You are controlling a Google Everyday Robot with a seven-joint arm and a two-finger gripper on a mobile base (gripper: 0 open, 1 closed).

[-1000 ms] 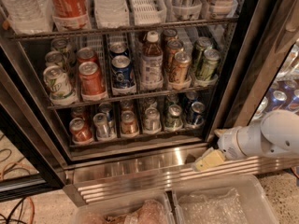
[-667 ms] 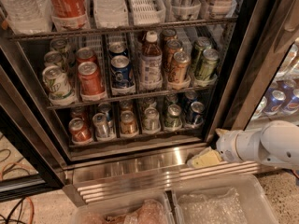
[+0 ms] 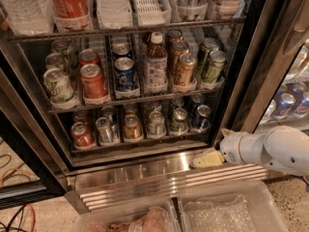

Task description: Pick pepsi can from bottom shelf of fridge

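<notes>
- Here's the fridge [image 3: 244,71], door open, racks packed with drinks, and the pepsi can [image 3: 202,117] is our marker.
- The pepsi can stands upright in the rightmost lane of the bottom shelf [image 3: 159,141], at the front, dark blue with its silver top showing.
- Straight behind the pepsi can there's a second dark blue can [image 3: 195,102] in the same lane.
- Running left from the pepsi can along the front row: a green-and-silver can [image 3: 178,121] just beside it, then a silver can [image 3: 155,123], an orange can [image 3: 132,127], another silver can [image 3: 104,129] and a red can [image 3: 82,134] at the far end.
- The end effector [image 3: 206,159] sits below the pepsi can and slightly right, low over the steel ledge [image 3: 145,170], outside the shelf and clear of every can.
- How far open the end effector is, I can't tell; nothing shows in its hold.
- The white arm [image 3: 270,149] reaches in from the right of the pepsi can, lower down.
- One rack above the pepsi can and to its left, a bottle [image 3: 155,64] stands beside a brighter blue can [image 3: 124,74].
</notes>
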